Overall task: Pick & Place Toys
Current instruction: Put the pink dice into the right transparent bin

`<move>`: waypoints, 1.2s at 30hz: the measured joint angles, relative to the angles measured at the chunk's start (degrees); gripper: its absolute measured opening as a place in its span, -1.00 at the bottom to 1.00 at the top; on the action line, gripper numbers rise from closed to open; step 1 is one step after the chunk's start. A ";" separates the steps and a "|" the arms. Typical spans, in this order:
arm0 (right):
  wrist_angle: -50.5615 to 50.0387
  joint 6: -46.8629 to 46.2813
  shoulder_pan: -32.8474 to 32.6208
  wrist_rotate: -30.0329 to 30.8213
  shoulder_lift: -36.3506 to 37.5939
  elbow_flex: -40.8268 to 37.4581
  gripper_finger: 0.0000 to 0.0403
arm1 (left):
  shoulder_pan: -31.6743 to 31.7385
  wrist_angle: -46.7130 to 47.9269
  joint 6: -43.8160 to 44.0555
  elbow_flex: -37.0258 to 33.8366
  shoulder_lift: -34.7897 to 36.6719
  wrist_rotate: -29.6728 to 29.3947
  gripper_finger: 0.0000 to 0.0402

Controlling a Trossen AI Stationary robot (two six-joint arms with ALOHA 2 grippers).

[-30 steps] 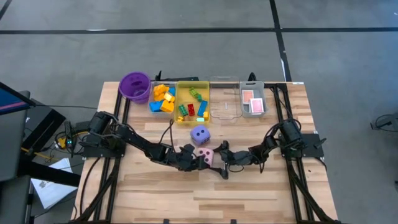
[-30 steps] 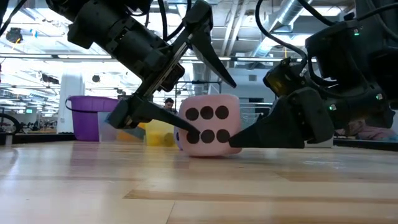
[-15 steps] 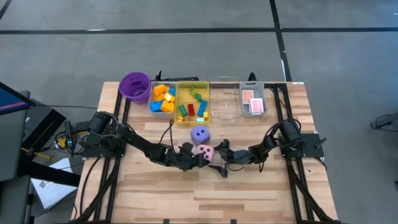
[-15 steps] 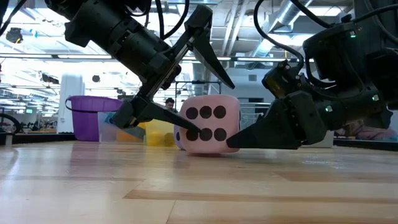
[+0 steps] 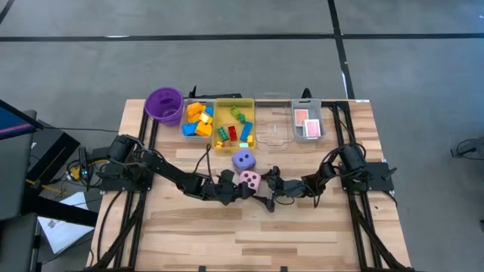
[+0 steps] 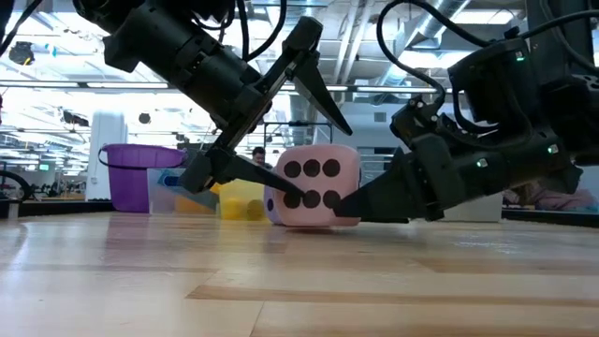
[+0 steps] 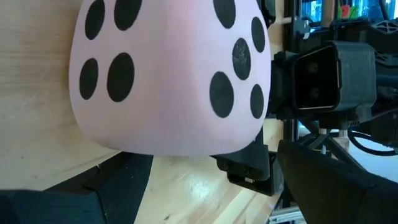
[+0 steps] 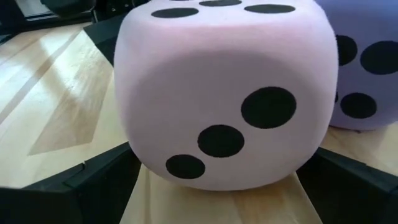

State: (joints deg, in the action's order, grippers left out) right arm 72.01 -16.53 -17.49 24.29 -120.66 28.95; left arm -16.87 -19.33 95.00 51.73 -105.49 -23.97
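A pink soft die (image 5: 250,180) with black spots rests on the wooden table near its middle. It stands right beside a purple die (image 5: 242,159) on its far side. My left gripper (image 5: 236,187) comes in low from the table's left. It is open and rolled, with one finger high above the die and one near the tabletop. My right gripper (image 5: 265,190) comes in low from the right, open, with the pink die (image 8: 224,93) between its fingers. Bricks and cards lie in trays at the far edge. My left gripper's lower finger (image 6: 253,176) lies level against the pink die's near face, low down (image 6: 288,198), coming from the table's left. The upper finger (image 6: 318,80) stands clear above the die, which sits flat on the table. My right gripper reaches level from the table's right, its open fingers on either side of the die. One finger (image 6: 374,195) meets the die's lower right corner (image 6: 348,200). The die stays on the table, with the purple die (image 8: 364,68) just behind it.
Along the far edge stand a purple cup (image 5: 163,104), a clear tray of bricks (image 5: 198,119), a yellow tray of bricks (image 5: 233,125), a clear tray (image 5: 273,127) and a tray with cards (image 5: 307,123). Bare wood spreads over the table's near half.
The pink die has slid a little toward the table's far edge, up to the purple die, which has shifted slightly too. My right gripper has moved slightly toward the table's far edge, still by the die. My left gripper has turned slightly at the wrist. Both have stayed open.
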 joint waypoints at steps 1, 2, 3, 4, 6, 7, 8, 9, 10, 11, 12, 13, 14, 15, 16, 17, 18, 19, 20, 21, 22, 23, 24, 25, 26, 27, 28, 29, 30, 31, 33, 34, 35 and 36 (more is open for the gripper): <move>0.02 0.00 0.06 0.01 0.00 0.00 0.99 | 0.11 -0.02 0.00 -0.01 0.00 0.01 0.68; 0.03 0.00 0.03 0.03 0.00 0.00 0.99 | 0.14 -0.02 0.00 0.01 0.00 0.01 0.68; -0.02 -0.02 0.01 0.03 0.00 0.00 0.99 | 0.12 0.00 0.00 -0.01 0.00 0.00 0.68; -0.04 -0.03 -0.01 0.03 0.00 0.00 0.99 | 0.12 0.02 0.00 -0.01 0.00 0.00 0.68; -0.02 -1.02 -0.01 0.03 0.00 0.00 0.99 | 0.12 0.00 0.00 0.01 0.00 0.00 0.68; 0.00 -2.49 -0.01 0.03 0.00 0.00 0.99 | 0.12 0.00 0.00 0.01 0.00 0.00 0.68; -0.02 -4.34 -0.01 0.03 0.00 0.00 0.99 | 0.12 0.00 -0.02 0.00 0.00 -0.04 0.68; -0.03 -6.15 -0.04 0.07 0.00 0.00 0.99 | 0.12 0.00 -0.01 0.01 0.00 -0.04 0.68; 0.15 -7.70 -0.06 0.21 0.08 0.00 0.99 | 0.12 0.00 -0.02 0.01 0.00 -0.09 0.68; 0.31 -8.75 -0.05 0.26 0.13 0.01 0.99 | 0.12 0.00 -0.02 0.01 0.00 -0.15 0.68; 0.42 -9.25 -0.05 0.30 0.15 0.02 0.99 | 0.12 0.01 -0.02 0.01 0.00 -0.15 0.68; 0.42 -9.32 -0.05 0.31 0.15 0.02 0.99 | 0.12 0.02 -0.02 0.01 0.00 -0.15 0.68; 0.39 -9.35 -0.05 0.31 0.15 0.03 0.99 | 0.12 0.00 -0.02 0.01 0.00 -0.15 0.68; 0.39 -9.35 -0.05 0.31 0.15 0.02 0.99 | 0.12 0.00 -0.02 0.01 0.00 -0.15 0.68; 0.37 -9.31 0.03 0.31 0.15 0.04 0.99 | 0.12 0.00 -0.02 0.01 0.00 -0.15 0.68; 0.34 -9.04 0.25 0.25 0.15 0.04 0.99 | 0.12 0.02 -0.02 0.01 0.00 -0.15 0.68; 0.25 -8.65 0.53 0.19 0.15 0.04 0.99 | 0.12 0.04 -0.02 0.01 0.00 -0.15 0.68; 0.23 -8.53 0.70 -0.05 0.15 0.04 0.99 | 0.13 0.07 -0.02 0.01 0.00 -0.15 0.68; 0.24 -8.55 0.82 -0.20 0.15 0.05 0.99 | 0.14 0.05 -0.02 0.01 0.00 -0.15 0.68; 0.24 -8.52 0.99 -0.23 0.15 0.07 0.99 | 0.14 0.04 -0.02 0.01 0.00 -0.15 0.68; 0.25 -8.52 1.28 -0.35 0.15 0.09 0.99 | 0.14 0.04 -0.02 0.01 0.00 -0.15 0.68; 0.26 -8.53 1.52 -0.55 0.15 0.11 0.99 | 0.14 0.04 -0.02 0.01 0.00 -0.15 0.68; 0.26 -8.64 1.80 -0.68 0.15 0.11 0.99 | 0.14 0.04 -0.02 0.01 0.00 -0.17 0.68; 0.33 -9.02 2.06 -0.74 0.15 0.13 0.99 | 0.14 0.02 -0.02 0.01 0.00 -0.20 0.68; 0.45 -9.64 2.28 -0.94 0.17 0.13 0.99 | 0.14 -0.02 -0.04 0.01 0.00 -0.23 0.68; 0.59 -10.11 2.57 -1.52 0.21 0.13 0.99 | 0.14 -0.06 -0.04 0.01 0.00 -0.25 0.68; 0.77 -10.31 2.84 -2.23 0.22 0.13 0.99 | 0.14 -0.04 -0.07 0.01 0.00 -0.27 0.68; 0.90 -10.35 3.03 -2.84 0.22 0.13 0.99 | 0.14 -0.04 -0.06 0.01 0.00 -0.26 0.68; 0.90 -10.45 3.05 -3.08 0.22 0.17 0.99 | 0.14 -0.07 -0.07 0.01 0.00 -0.26 0.68; 0.86 -10.46 3.05 -3.08 0.22 0.22 0.99 | 0.14 -0.05 -0.05 0.01 0.00 -0.26 0.68; 0.67 -10.11 2.88 -3.07 0.20 0.40 0.99 | 0.10 -0.07 -0.04 0.01 0.00 -0.24 0.68; 0.54 -9.84 2.75 -3.05 0.17 0.50 0.99 | 0.06 -0.09 -0.04 0.01 0.00 -0.24 0.68; 0.37 -9.64 2.58 -3.05 0.15 0.64 0.98 | 0.06 -0.20 -0.04 0.01 0.00 -0.18 0.68; 0.27 -9.30 2.40 -3.03 0.09 0.74 0.97 | 0.06 -0.43 -0.04 0.01 0.00 -0.06 0.68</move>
State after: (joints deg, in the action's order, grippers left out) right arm 72.28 -25.83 -15.09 21.26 -120.57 29.69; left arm -16.82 -19.76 94.96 51.75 -105.49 -24.03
